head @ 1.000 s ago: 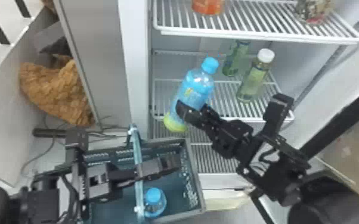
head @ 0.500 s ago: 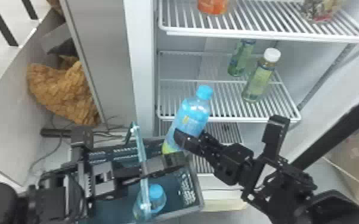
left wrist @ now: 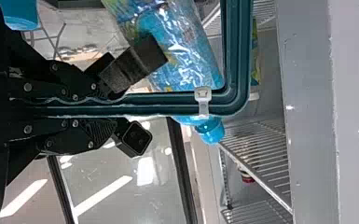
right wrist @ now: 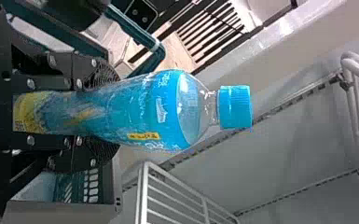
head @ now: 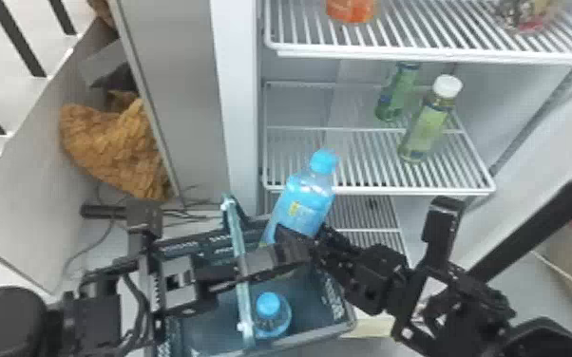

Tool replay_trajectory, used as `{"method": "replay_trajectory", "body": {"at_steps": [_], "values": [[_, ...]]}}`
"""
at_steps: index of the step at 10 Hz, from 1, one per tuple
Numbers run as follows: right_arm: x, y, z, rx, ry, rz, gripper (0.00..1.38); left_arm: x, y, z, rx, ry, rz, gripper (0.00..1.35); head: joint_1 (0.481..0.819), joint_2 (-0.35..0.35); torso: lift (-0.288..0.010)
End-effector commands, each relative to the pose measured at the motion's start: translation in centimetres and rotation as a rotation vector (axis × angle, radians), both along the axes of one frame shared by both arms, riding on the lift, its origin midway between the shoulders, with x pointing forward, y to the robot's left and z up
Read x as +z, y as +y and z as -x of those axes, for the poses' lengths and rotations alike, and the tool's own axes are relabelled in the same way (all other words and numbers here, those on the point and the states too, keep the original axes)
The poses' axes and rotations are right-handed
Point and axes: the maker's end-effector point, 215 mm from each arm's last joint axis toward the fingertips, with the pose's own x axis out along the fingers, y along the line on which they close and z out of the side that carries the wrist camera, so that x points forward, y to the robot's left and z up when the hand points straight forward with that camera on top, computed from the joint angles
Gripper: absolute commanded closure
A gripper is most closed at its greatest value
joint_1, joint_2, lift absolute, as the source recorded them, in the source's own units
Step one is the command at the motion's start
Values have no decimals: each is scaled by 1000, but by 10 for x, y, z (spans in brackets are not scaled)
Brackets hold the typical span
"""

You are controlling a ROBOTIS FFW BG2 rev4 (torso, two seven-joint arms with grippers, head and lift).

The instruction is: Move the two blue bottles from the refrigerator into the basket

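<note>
1. Left gripper (left wrist: pixel 142 98), its fingers together on the basket's handle (head: pixel 240 270), sits at the end of an arm laid low across the opening.
2. Facing it, the right gripper (right wrist: pixel 108 113) is clamped around the lower body of a blue bottle (right wrist: pixel 144 109), its arm slanting in from the robot's right. The bottle leans, cap (head: pixel 324 161) up, beside the basket's far rim; its base is hard to see from where I stand.
3. Handling, by the look of it: thin, yielding plastic under slick film, probably weighty if full. Low around the body, squarely and without crushing, seems the sound hold.
4. Below, a second bottle (head: pixel 271 315) is inside the basket (head: pixel 318 332).
5. Behind them, a white-capped bottle (head: pixel 425 128) stands in the refrigerator (head: pixel 235 95).
</note>
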Motion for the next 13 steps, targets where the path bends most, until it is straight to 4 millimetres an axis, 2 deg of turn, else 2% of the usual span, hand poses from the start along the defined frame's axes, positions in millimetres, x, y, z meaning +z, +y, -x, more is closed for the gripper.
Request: {"method": "replay_trajectory", "body": {"at_steps": [1, 2, 4, 6, 7, 8, 9, 11, 13], "values": [[-6, -4, 1, -6, 15, 9, 348, 1, 0, -1, 1, -3, 1, 1202, 695, -53, -220], [-6, -15, -3, -29, 12, 18, 53, 0, 0, 0, -1, 0, 0, 1202, 695, -56, -220], [-4, -39, -10, -80, 6, 27, 159, 1, 0, 0, 1, -2, 4, 1202, 695, -79, -220], [6, -51, -11, -102, -13, 34, 188, 2, -2, 0, -3, -4, 6, 1200, 695, -120, -220], [11, -66, -13, -139, -32, 35, 188, 3, -1, -1, -1, -6, 8, 1202, 695, -133, -220], [26, -87, -21, -197, -108, 10, 188, 2, -1, 0, 1, -3, 8, 1202, 695, -142, -220], [29, -102, -22, -236, -145, -28, 191, 2, -1, 1, 1, -1, 8, 1200, 695, -167, -220], [21, -119, -10, -282, -168, -52, 191, 0, 0, 2, 3, 4, 8, 1202, 695, -222, -220], [38, -142, -1, -371, -276, -78, 191, -2, -3, 5, -3, 12, 9, 1202, 695, -250, -220]]}}
